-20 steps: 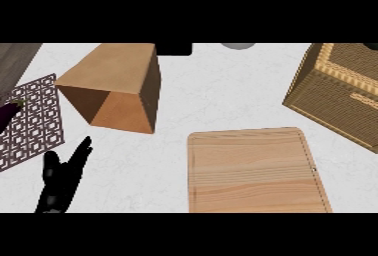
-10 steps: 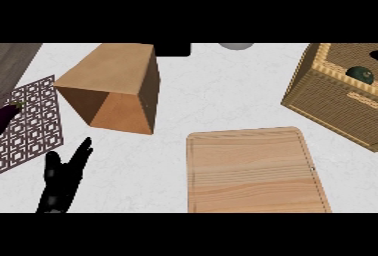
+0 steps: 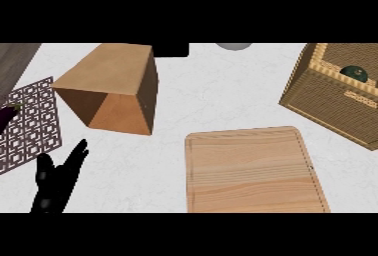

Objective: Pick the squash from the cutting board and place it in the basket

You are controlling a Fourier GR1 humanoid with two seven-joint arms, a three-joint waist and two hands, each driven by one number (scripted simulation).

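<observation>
Head view: squash (image 3: 355, 73) lay inside basket (image 3: 325, 100), upper right; board (image 3: 253, 170) bare. Left hand (image 3: 57, 182), lower left, fingers straight, holding nothing. Placement apparently complete.

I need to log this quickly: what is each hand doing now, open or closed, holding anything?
Left hand: open, fingers straight, holding nothing, at the lower left edge.
Right hand: not in view.

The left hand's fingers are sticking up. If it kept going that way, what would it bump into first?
Probably the brown paper bag, since the left hand points up and slightly right toward its open end. Height is hard to judge, so it might pass over it.
</observation>
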